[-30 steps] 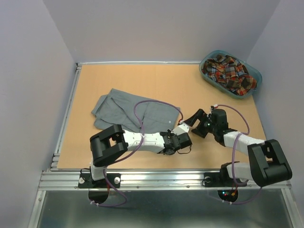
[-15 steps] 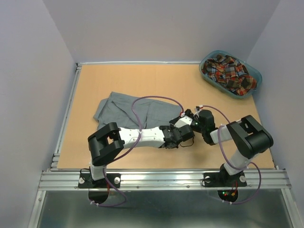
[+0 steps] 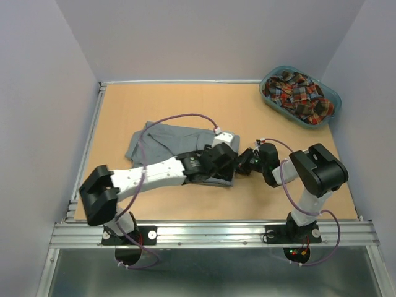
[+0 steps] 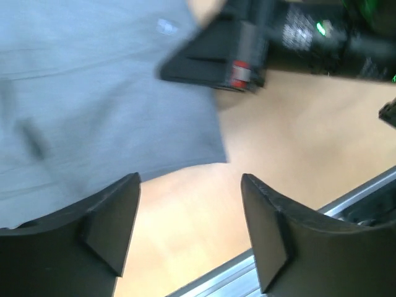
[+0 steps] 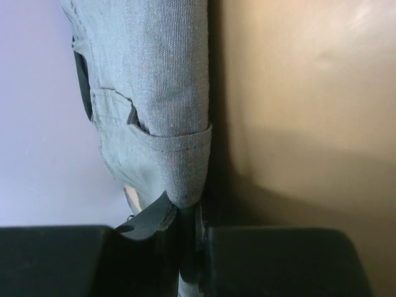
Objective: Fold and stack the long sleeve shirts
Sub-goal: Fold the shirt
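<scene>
Shirts lie well apart in the overhead view. The grey shirt (image 3: 166, 140) is spread, partly folded, on the wooden table (image 3: 185, 105) at left of centre. The plaid shirt (image 3: 297, 93) is bunched inside the teal basket (image 3: 332, 99) at the upper right of the frame. Both arms meet at the grey shirt's right edge near the middle of the frame. The left gripper (image 3: 224, 170) sits over the shirt's lower right corner, and the right gripper (image 3: 247, 162) is just beside it, its tip at the cloth edge. From this height it is not possible to tell how wide either pair of fingers stands.

From the left wrist, the left gripper (image 4: 189, 213) has its two dark fingers (image 4: 111, 223) wide apart with nothing between them, only bare table (image 4: 297, 142). The grey shirt (image 4: 93, 93) fills the upper left, its corner ending just above the gap. The right gripper (image 4: 247, 49), blurred, lies at the shirt's edge along the top. A metal rail (image 4: 352, 198) shows at the lower right.

From the right wrist, the right gripper (image 5: 189, 250) is closed narrowly on a stitched hem of the grey shirt (image 5: 167, 93), which runs up the frame from the pinch. The table (image 5: 297, 93) lies to its right.
</scene>
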### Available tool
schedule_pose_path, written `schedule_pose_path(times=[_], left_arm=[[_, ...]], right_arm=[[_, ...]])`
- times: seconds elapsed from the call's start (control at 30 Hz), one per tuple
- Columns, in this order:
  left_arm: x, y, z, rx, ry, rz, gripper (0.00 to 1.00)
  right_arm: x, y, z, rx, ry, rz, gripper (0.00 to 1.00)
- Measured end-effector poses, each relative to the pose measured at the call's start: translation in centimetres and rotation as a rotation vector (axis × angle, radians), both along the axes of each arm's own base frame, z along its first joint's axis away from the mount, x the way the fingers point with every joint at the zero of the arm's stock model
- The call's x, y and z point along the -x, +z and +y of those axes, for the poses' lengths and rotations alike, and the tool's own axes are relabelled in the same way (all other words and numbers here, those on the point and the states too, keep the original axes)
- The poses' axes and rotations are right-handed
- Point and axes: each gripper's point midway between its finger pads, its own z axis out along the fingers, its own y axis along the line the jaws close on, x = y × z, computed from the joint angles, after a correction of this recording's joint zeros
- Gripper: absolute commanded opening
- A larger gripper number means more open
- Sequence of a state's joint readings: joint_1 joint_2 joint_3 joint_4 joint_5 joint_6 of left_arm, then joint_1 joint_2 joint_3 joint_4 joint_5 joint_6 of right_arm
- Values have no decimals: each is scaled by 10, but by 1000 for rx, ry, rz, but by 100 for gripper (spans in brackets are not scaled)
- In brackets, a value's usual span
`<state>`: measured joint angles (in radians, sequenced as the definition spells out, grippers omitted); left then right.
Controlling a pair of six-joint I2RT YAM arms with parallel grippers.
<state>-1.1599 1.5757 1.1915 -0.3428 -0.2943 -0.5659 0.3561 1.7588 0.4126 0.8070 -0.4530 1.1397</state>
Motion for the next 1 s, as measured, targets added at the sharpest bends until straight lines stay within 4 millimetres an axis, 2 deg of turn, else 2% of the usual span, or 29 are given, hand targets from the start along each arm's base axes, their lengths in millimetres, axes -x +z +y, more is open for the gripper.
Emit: schedule_pose_path(times=[0.07, 0.13, 0.2, 0.23, 0.27, 0.33, 0.37, 0.4, 0.43, 0.47, 0.5, 0.53, 0.63, 0.7, 0.8, 0.9, 1.0], left_arm=[[-16, 21, 21, 70, 63, -9, 93], [-43, 38, 55, 140, 163, -24, 97], [-77, 52, 108, 188, 325, -60, 97], [-88, 55, 126, 198, 384, -72, 97], [-103, 56, 158, 212, 475, -84, 97], [-111, 47, 185, 217, 546, -78, 97], [-120, 41, 217, 211, 639, -78, 97], [-123, 29, 236, 220, 686, -52, 97], [-124, 23, 246, 217, 713, -42, 97], [-124, 6, 266, 209, 765, 1, 97], [-123, -3, 275, 208, 788, 28, 97], [-123, -20, 292, 204, 843, 75, 97], [-119, -46, 304, 214, 884, 154, 95], [-117, -58, 299, 231, 873, 203, 87], [-123, -68, 288, 277, 854, 247, 80], [-132, -79, 276, 341, 850, 279, 79], [-132, -93, 267, 383, 846, 322, 77]], right_arm=[[-3, -1, -7, 3, -1, -3, 0], [-5, -2, -17, 22, 17, 3, 0], [-15, -2, -27, 80, 41, 5, 1], [-22, -2, -31, 133, 63, 4, 1], [-31, 2, -34, 171, 74, -6, 1], [-47, 6, -44, 289, 119, -39, 0], [-52, 8, -49, 334, 137, -45, 0], [-58, 9, -56, 409, 174, -48, 0], [-69, 15, -59, 452, 192, -59, 1], [-76, 18, -62, 489, 210, -67, 1], [-82, 19, -65, 525, 232, -74, 1], [-89, 20, -69, 573, 256, -82, 1], [-98, 22, -80, 673, 311, -85, 0], [-100, 24, -89, 745, 347, -83, 1], [-104, 33, -101, 832, 386, -89, 1], [-114, 48, -110, 909, 420, -116, 0], [-127, 66, -116, 972, 447, -169, 1]])
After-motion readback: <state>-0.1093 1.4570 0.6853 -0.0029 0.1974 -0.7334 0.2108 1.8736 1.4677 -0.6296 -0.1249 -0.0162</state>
